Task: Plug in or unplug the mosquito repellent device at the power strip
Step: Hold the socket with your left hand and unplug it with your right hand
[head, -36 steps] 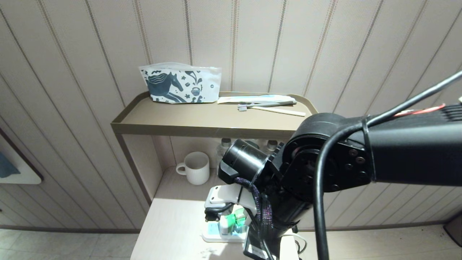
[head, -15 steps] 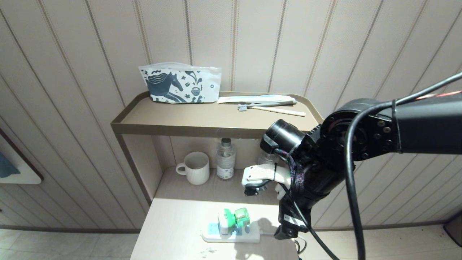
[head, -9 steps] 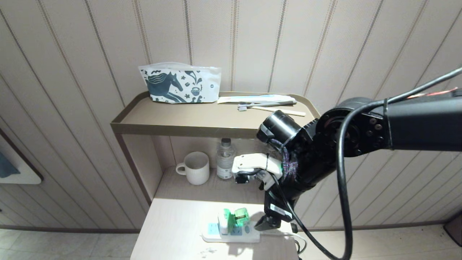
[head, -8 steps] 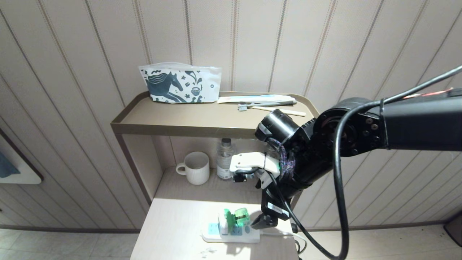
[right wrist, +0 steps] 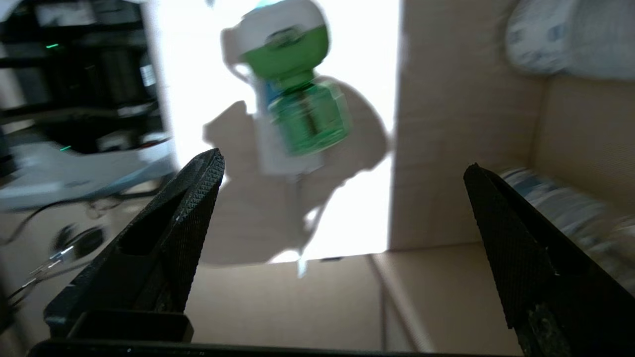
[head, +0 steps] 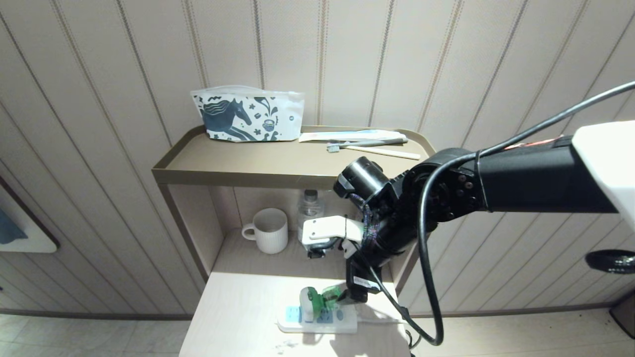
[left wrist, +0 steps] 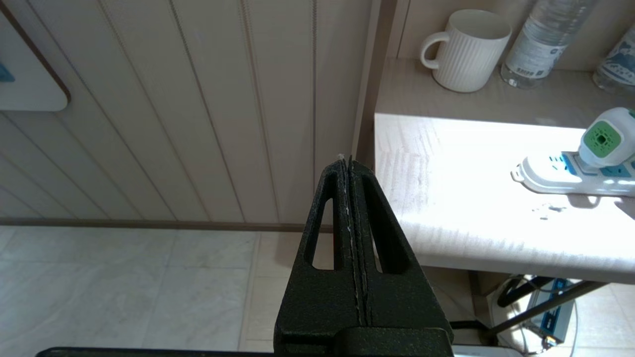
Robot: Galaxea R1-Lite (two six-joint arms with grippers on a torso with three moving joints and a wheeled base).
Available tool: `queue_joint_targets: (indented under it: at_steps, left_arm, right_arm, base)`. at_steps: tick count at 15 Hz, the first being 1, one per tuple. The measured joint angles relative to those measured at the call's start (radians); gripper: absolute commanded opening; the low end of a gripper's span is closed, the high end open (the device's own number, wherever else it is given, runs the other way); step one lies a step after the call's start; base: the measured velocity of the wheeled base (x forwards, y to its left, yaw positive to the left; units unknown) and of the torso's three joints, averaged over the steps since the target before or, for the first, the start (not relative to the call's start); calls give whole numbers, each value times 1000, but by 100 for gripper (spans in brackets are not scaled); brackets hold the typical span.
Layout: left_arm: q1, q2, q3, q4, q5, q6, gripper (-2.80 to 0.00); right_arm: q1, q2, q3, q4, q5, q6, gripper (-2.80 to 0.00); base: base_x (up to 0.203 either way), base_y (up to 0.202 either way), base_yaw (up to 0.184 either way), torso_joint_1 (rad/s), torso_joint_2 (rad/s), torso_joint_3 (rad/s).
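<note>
The mosquito repellent device [head: 320,300] sits plugged into the power strip [head: 302,325] on the pale table, white cap to the left and green bottle to the right. My right gripper [head: 353,293] hangs open just right of the bottle, fingers pointing down and not touching it. In the right wrist view the device [right wrist: 292,99] lies beyond the wide-open fingers [right wrist: 198,198], nothing between them. My left gripper [left wrist: 347,161] is shut and parked off the table's left edge. From there the device [left wrist: 603,139] and the strip [left wrist: 545,173] show at the far right.
A white mug [head: 270,230] and a water bottle [head: 310,210] stand in the recess behind the table. The shelf [head: 278,171] above carries a horse-print pouch [head: 248,116] and a toothbrush [head: 372,148]. The strip's white cable [head: 382,320] runs off to the right.
My right arm left the device, swung up and right, then came back down and left to just right of the bottle. The device stayed in the strip.
</note>
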Motion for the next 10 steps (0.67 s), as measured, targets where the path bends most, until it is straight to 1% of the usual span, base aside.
queue_joint_targets:
  at_steps: [2,5,10]
  left_arm:
    - [1,0,0,0,0,-1,-280]
    - [0,0,0,0,0,0,-280]
    - [1,0,0,0,0,0,-280]
  right_arm:
    - [4,24,22,-102,-18,-25,0]
    - [33,60,61,-270,-34,-35,0]
    - [83,72,108,-285,-70,-24,0]
  base:
    - [0,0,0,0,0,0]
    - [0,0,0,0,0,0]
    - [0,0,0,0,0,0]
